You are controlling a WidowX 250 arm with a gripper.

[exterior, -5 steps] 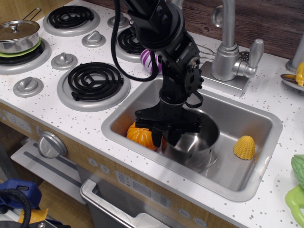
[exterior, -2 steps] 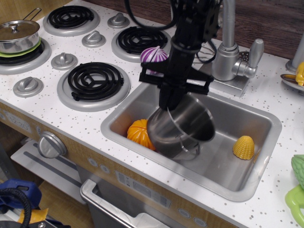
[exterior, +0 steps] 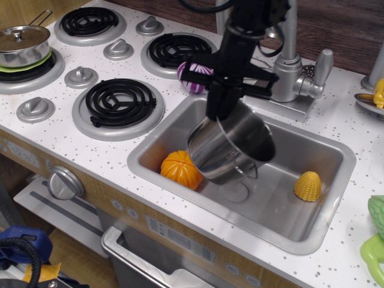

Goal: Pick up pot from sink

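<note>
The shiny steel pot [exterior: 225,150] hangs tilted above the sink's floor, its open mouth facing up and right, a wire loop handle dangling at its lower right. My black gripper [exterior: 221,114] is shut on the pot's upper left rim and holds it clear of the basin floor. The arm comes down from the top centre and hides part of the faucet behind it.
An orange toy pumpkin [exterior: 181,170] lies at the sink's left, a yellow corn piece [exterior: 308,185] at its right. A purple-white toy [exterior: 193,77] sits behind the sink by the silver faucet [exterior: 294,69]. Burners [exterior: 120,102] and a lidded pan [exterior: 23,43] stand left.
The gripper closed on the pot's rim and has lifted it up off the sink's floor, tilting it; the pumpkin it half hid now shows fully.
</note>
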